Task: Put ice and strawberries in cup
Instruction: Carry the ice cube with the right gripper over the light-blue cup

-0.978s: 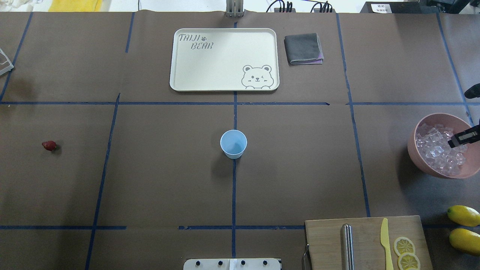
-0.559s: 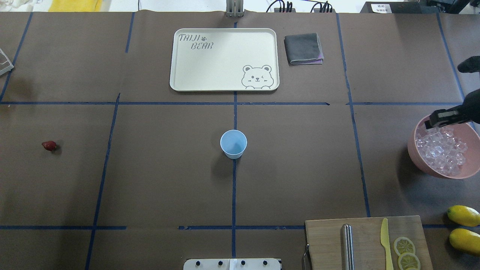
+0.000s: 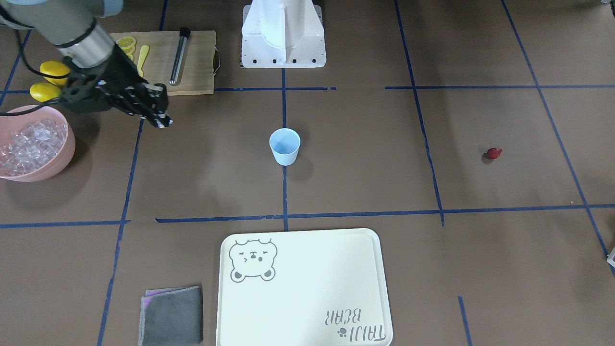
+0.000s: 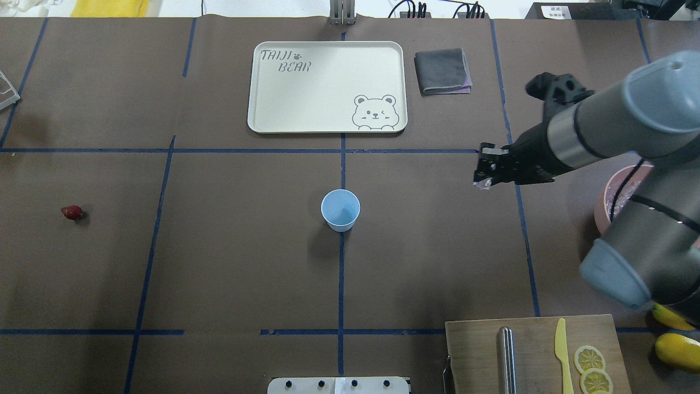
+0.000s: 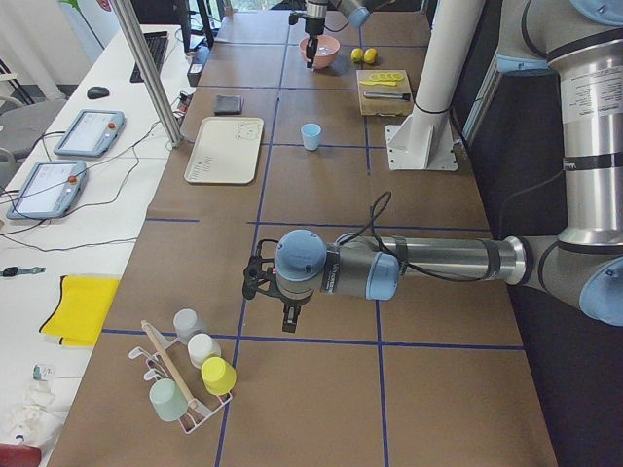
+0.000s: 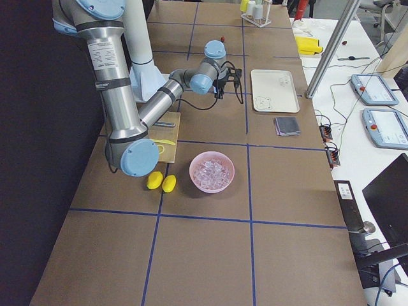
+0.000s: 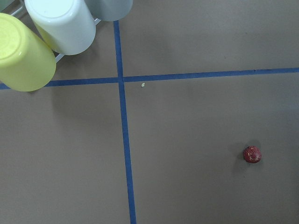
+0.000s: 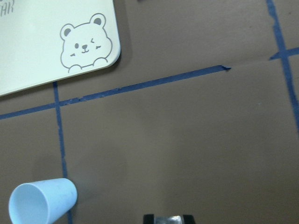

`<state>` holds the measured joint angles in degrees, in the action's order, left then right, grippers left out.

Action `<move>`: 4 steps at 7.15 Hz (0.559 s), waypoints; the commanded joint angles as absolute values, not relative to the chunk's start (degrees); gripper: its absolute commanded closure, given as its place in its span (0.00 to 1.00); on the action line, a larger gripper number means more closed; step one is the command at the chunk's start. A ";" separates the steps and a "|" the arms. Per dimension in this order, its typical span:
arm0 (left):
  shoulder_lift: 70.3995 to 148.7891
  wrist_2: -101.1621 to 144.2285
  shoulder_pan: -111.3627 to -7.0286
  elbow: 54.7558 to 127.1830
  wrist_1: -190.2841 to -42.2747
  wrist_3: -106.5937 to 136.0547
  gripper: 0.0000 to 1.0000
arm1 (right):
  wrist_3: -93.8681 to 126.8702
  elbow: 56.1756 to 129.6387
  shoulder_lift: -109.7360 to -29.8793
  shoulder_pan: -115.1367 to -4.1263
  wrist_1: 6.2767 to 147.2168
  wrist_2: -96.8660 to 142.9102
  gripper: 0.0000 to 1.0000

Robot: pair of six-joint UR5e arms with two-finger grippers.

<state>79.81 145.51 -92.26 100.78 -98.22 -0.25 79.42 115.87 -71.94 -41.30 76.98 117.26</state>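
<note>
- I count one blue cup (image 4: 340, 209), upright at the table's centre.
- One strawberry (image 4: 71, 212) lies far left, well apart from it.
- My right gripper (image 4: 482, 180), right of the cup, pinches one ice cube (image 8: 168, 218); the heap (image 3: 29, 144) fills one pink bowl (image 3: 60, 161).
- Whether the left gripper (image 5: 289, 321) is open or closed, I cannot tell.

Brown-papered table (image 4: 235, 262), gridded in blue tape (image 4: 340, 284).
Past the right pincer (image 4: 483, 182), across the table, a white side desk (image 6: 376, 57) carries two teach pendants (image 6: 386, 131) under even light.

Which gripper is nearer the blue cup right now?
Right. The right gripper, holding ice, hovers right of the cup; the left gripper is far off, beyond the strawberry.
</note>
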 commanded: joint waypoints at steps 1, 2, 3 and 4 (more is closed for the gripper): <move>80.41 145.63 -92.02 100.90 -98.35 -0.18 0.01 | 90.75 107.18 -58.94 -32.72 76.99 109.19 1.00; 80.59 145.55 -91.41 101.07 -98.35 -0.18 0.01 | 92.27 104.62 -55.58 -30.96 76.99 106.72 1.00; 80.60 145.55 -91.15 101.07 -98.44 -0.18 0.00 | 93.59 100.76 -52.07 -29.89 76.91 104.79 1.00; 79.81 145.46 -91.06 100.99 -99.92 -0.09 0.00 | 93.78 97.76 -49.42 -29.01 76.90 103.72 0.99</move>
<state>80.34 145.53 -91.28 101.02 -98.78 -0.15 92.81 101.75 -53.19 -30.38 76.94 105.58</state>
